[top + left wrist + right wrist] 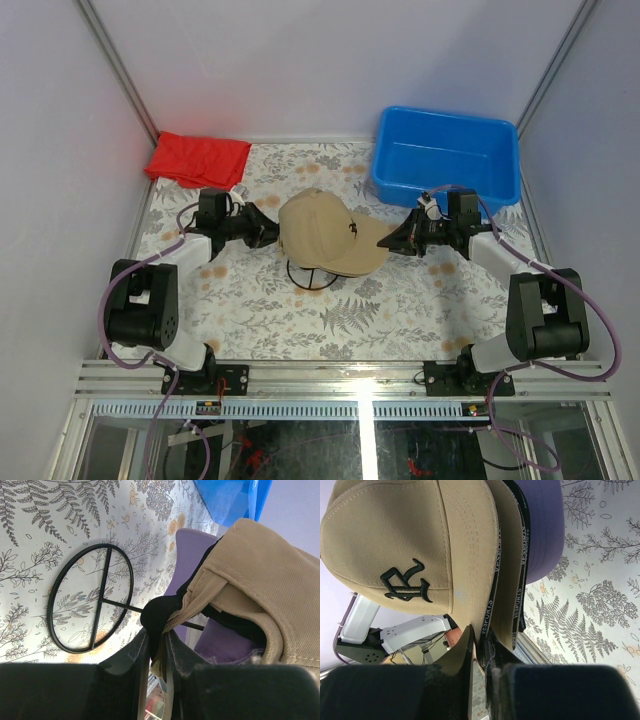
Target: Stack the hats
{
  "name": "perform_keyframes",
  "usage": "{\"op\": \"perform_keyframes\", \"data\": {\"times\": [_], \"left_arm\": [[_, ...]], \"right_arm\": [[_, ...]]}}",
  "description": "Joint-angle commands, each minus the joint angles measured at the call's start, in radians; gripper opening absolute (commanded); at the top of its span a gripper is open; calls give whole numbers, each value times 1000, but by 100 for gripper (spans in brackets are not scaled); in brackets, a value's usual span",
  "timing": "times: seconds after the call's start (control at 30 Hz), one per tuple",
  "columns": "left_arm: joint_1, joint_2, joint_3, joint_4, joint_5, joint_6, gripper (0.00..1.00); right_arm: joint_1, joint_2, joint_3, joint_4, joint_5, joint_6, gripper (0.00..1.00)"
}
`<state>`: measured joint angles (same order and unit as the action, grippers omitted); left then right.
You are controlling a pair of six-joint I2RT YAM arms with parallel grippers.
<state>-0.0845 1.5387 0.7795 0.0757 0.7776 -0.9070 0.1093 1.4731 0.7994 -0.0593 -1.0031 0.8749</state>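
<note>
L tool (268,232) pinches hats (322,232) rear, R tool (392,240) brim.

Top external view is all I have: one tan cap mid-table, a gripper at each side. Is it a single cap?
Observer: No. The wrist views show four stacked: the top tan cap, a second tan cap, a black cap and a purple cap lowest.
Operator: Is the right gripper gripping, or only near the brim?
Observer: Gripping. The right gripper is shut on the edge of the top tan cap's brim.
</note>
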Motion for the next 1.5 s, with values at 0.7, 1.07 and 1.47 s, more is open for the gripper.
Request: {"op": "perform_keyframes", "data": {"times": [0.7,1.07,1.47], "left_arm": [[133,-97,45,-29,-9,-47,60],[171,-326,203,-261,-380,240,100],[177,-495,-48,-262,-958,547,100]], "right_arm": [[-4,-109,239,-520,398,-315,68],[1,-286,389,-688,903,-517,99],[16,-381,314,-650,924,-538,99]]}}
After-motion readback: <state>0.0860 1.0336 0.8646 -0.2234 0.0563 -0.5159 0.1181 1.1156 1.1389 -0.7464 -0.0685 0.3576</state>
